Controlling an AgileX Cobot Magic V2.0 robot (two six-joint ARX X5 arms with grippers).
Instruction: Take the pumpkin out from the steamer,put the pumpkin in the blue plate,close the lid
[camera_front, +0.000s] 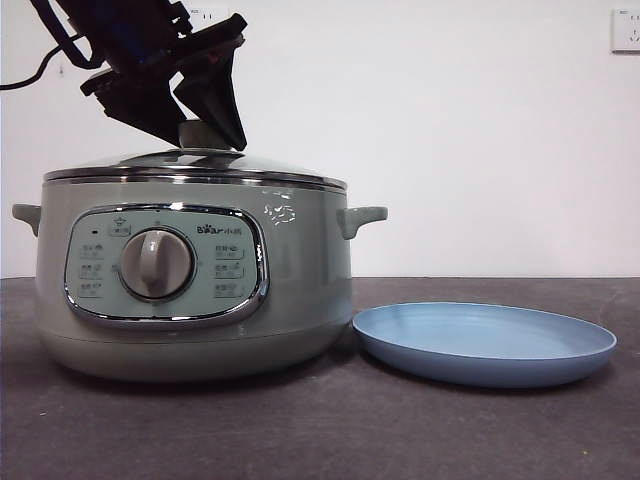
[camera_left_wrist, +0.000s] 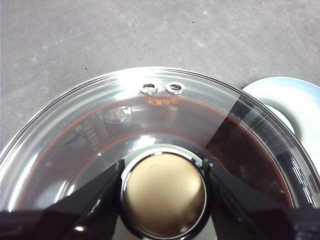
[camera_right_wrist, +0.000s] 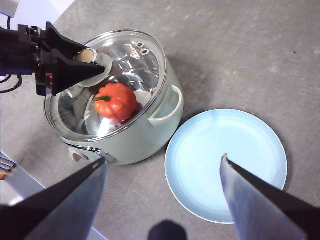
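Your left end effector (camera_front: 205, 130) sits at the top of the steamer (camera_front: 195, 290), reaching in from the upper side of the front view. Its two black jaws bracket the round knob (camera_left_wrist: 164, 194) of the lid (camera_left_wrist: 150, 120), one jaw on each side. In the left wrist view both jaws lie against the knob's chrome ring, so treat the end effector as closed on the knob. The lid rests seated on the steamer; its steel rim sits level on the pot's upper edge in the front view.

Note the pumpkin (camera_right_wrist: 116, 101). It is inside the steamer, under the glass lid, and shows through the dome in the right wrist view as an orange-red ribbed body with a dark green stem. It is not visible in the front view.

The blue plate (camera_front: 485, 345) lies flat on the dark desk (camera_front: 320, 430), just beside the steamer on the side of one pot handle (camera_front: 360, 218). From the front view you cannot tell whether the plate's near rim touches the steamer's base. The plate carries nothing.

Your right end effector (camera_right_wrist: 162, 200) hangs high above the desk with its jaws spread wide apart and nothing between them. Below it, the right wrist view shows the steamer and the blue plate together.
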